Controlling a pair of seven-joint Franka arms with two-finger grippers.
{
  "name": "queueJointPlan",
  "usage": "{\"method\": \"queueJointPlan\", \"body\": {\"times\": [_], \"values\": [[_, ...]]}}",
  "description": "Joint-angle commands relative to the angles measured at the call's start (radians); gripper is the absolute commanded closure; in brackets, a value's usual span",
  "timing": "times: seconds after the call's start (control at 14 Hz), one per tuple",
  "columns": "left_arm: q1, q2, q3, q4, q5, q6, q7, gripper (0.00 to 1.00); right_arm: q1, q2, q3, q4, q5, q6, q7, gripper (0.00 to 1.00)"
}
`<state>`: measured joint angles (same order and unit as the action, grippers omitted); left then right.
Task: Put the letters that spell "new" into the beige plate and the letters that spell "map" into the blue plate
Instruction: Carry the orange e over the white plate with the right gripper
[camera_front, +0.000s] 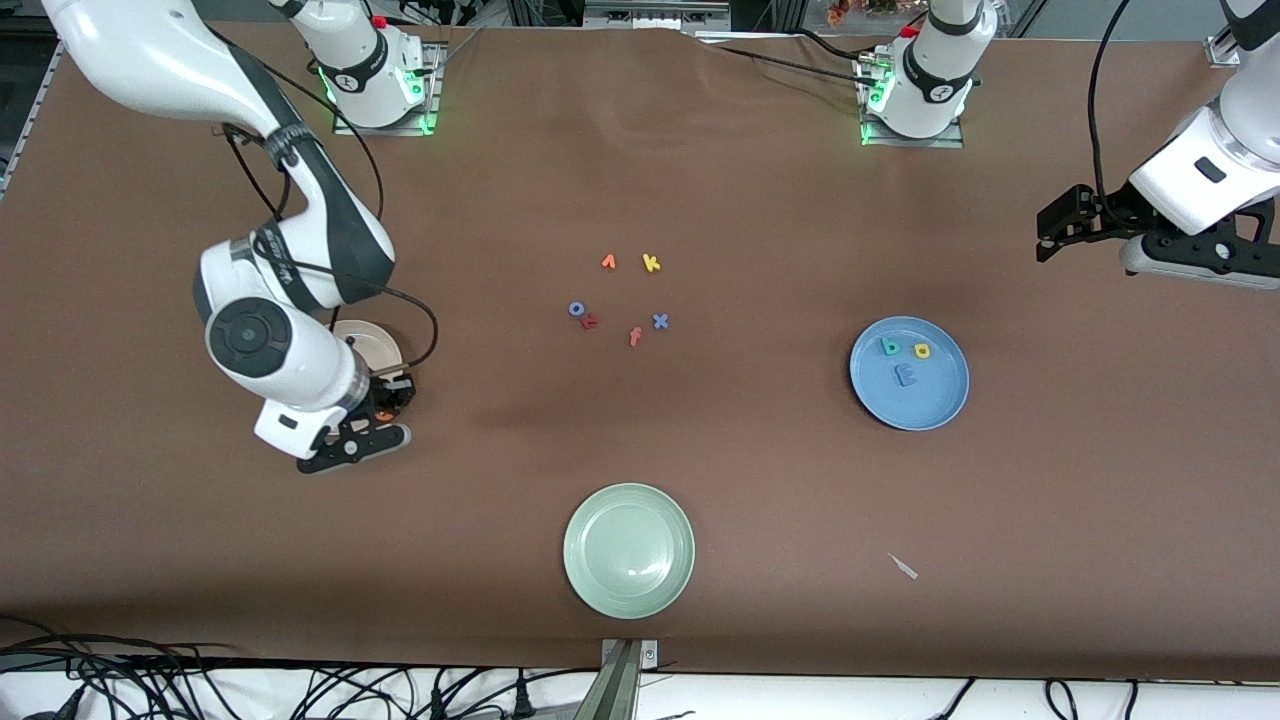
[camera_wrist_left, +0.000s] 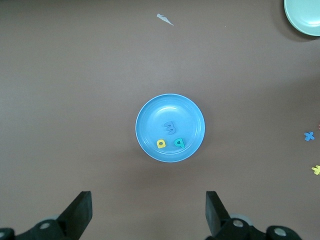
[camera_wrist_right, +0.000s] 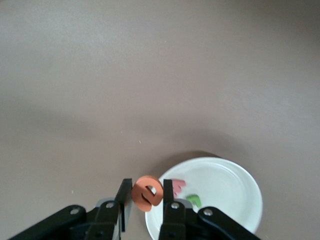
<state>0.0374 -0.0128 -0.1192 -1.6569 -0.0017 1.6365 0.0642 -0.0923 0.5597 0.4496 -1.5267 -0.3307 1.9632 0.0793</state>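
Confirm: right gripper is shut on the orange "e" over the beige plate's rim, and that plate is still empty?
Not empty. The right wrist view shows the salmon-red "w" and olive-green "n" already in the beige plate. The rest holds: the right gripper is shut on the orange "e" over the plate's rim.

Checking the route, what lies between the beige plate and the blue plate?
In the front view, the loose letter cluster lies between the beige plate and the blue plate; otherwise bare brown table.

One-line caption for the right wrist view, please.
Right gripper shut on the orange "e" at the beige plate's rim; salmon "w" and green "n" already inside.
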Motion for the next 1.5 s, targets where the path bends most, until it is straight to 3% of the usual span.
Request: {"method": "queueJointPlan", "body": {"times": [0.0,0.36,0.57,0.72,1.0,1.29,1.43], "values": [[0.001,-0.003,-0.005,0.003,0.015,-0.007,0.008,0.00,-0.023,-0.116,0.004,-0.075,0.070,-0.062,-0.056,0.79],[-0.001,0.000,-0.005,0.005,0.014,-0.001,0.005,0.00,-0.026,-0.176,-0.006,-0.075,0.128,-0.105,-0.069,0.79],[-0.002,0.020,-0.004,0.015,0.014,0.025,0.006,0.00,-0.021,-0.282,-0.074,-0.150,0.223,-0.090,-0.142,0.79],[-0.002,0.022,-0.004,0.016,0.014,0.025,0.005,0.00,-0.020,-0.326,-0.139,-0.220,0.234,-0.044,-0.232,0.79],[-0.001,0.028,-0.004,0.017,0.009,0.025,0.005,0.00,0.077,-0.392,-0.316,-0.436,0.279,0.173,-0.326,0.79],[0.002,0.027,-0.004,0.016,0.006,0.025,0.003,0.00,0.089,-0.435,-0.336,-0.611,0.279,0.369,-0.319,0.79],[0.006,0.028,-0.004,0.016,0.002,0.025,0.003,0.00,0.135,-0.437,-0.394,-0.691,0.285,0.480,-0.316,0.79]]}}
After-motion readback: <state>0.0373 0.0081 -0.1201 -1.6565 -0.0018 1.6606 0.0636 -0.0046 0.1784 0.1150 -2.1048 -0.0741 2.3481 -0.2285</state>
